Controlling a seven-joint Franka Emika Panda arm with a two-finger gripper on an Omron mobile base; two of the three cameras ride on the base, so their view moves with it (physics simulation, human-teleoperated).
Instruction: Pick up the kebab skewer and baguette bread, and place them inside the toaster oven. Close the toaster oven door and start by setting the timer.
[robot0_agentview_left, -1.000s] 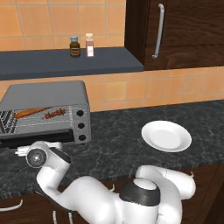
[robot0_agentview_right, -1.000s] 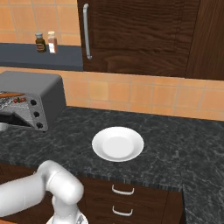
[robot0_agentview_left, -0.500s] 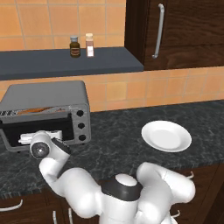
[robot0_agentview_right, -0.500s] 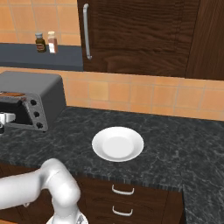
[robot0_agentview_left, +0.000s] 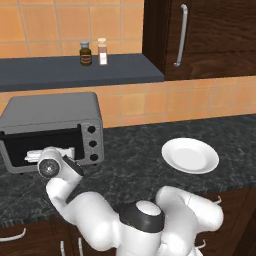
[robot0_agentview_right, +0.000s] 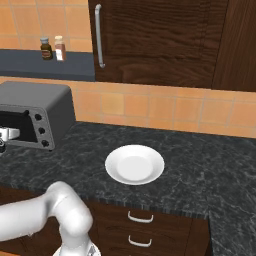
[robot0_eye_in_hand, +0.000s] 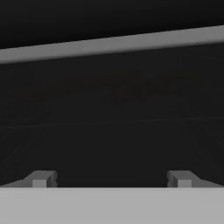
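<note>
The grey toaster oven (robot0_agentview_left: 50, 112) stands on the left of the counter, also at the left in the right base view (robot0_agentview_right: 42, 102). Its dark glass door (robot0_agentview_left: 20, 144) stands upright against the oven front. My gripper (robot0_agentview_left: 35, 156) is right at the door, open and holding nothing; it also shows at the left edge of the right base view (robot0_agentview_right: 6, 134). In the hand view the door's glass (robot0_eye_in_hand: 112, 131) is close ahead, a grey strip of the oven's frame runs above, and my gripper (robot0_eye_in_hand: 111, 179) has its jaws wide apart. The kebab skewer and baguette bread are hidden behind the dark glass.
Three black knobs (robot0_agentview_left: 92, 144) sit down the oven's right side. A bare white plate (robot0_agentview_left: 190, 155) lies on the dark speckled counter (robot0_agentview_left: 130, 160) to the right. Two spice bottles (robot0_agentview_left: 94, 52) stand on the shelf above. A dark cabinet with a handle (robot0_agentview_left: 179, 35) hangs at upper right.
The oven door swung up from tilted open to upright against the oven, with my hand following it up and in. The food seen inside earlier is now hidden.
</note>
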